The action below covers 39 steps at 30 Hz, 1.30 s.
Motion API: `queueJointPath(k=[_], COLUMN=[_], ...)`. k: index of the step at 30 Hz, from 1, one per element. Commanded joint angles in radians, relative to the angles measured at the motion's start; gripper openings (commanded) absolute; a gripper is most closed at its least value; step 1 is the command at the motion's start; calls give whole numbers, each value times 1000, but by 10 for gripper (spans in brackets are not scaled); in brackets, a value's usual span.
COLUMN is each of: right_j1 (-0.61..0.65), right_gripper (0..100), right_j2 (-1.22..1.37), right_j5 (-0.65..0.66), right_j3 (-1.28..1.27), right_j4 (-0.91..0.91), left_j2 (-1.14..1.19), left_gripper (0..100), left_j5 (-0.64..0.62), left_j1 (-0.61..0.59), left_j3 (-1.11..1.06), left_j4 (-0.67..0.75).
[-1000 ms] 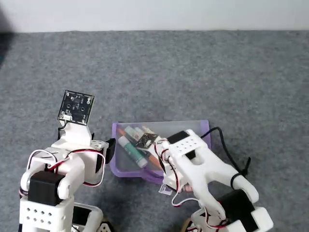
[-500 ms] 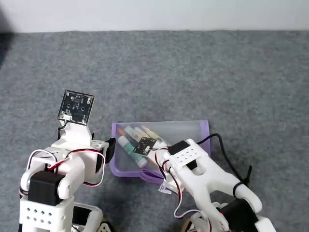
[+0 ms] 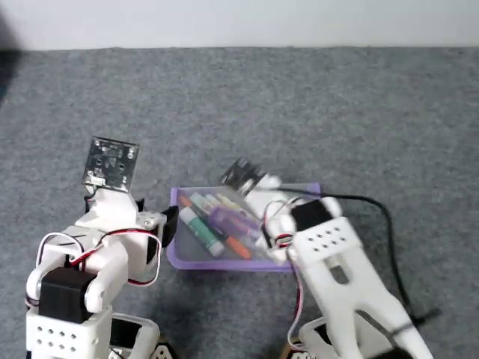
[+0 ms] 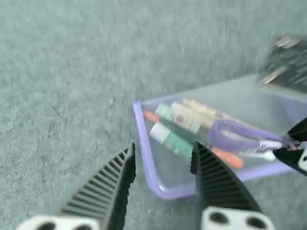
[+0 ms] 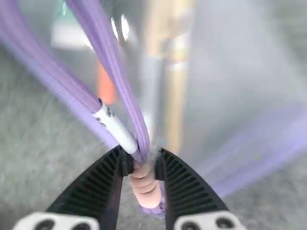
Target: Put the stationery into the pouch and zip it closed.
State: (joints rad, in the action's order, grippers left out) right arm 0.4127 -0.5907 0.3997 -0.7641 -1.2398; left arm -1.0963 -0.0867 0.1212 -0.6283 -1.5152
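A clear pouch with purple trim (image 3: 224, 263) lies between the two arms, holding a green-and-white marker (image 3: 200, 228), an orange pen (image 3: 239, 247) and other pens. My right gripper (image 5: 141, 167) is shut on the pouch's purple pull cord (image 5: 96, 48), right at its pink bead (image 5: 145, 184). In the high view that cord (image 3: 236, 221) loops across the pouch to the right gripper (image 3: 268, 228). My left gripper (image 4: 163, 177) is open, its fingers astride the pouch's end corner (image 4: 144, 139); it sits at the pouch's left edge (image 3: 168, 224).
Grey carpet (image 3: 299, 112) covers the table, with a white wall strip at the back. A black cable (image 3: 382, 224) trails from the right arm. Both arm bases crowd the near edge.
The right arm has swung from the pouch's near side toward its far right, drawing the purple cord across the top. The pouch slid slightly. The left arm shifted a little.
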Motion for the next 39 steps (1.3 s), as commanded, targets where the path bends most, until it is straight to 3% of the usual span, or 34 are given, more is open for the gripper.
queueJointPath(k=[1, 9, 17, 26, 34, 39], right_j1=[-13, -12, 64, 214, 257, 257], right_gripper=[8, 8, 8, 8, 8, 8], right_j2=[-154, -295, -314, -311, -254, -211], right_j5=[-137, -394, -489, -473, -362, -353], right_j3=[146, 307, 315, 310, 342, 405], right_j4=[-5, 191, 515, 671, 796, 799], left_j2=[-8, -8, -3, -6, -6, -2], left_gripper=[185, 209, 249, 250, 247, 246], left_j5=[-35, 0, -52, -127, -181, -181], left_j1=[-8, 0, 2, 25, 195, 210], left_j3=[79, 99, 90, 15, 15, 21], left_j4=[32, 18, 95, 258, 264, 267])
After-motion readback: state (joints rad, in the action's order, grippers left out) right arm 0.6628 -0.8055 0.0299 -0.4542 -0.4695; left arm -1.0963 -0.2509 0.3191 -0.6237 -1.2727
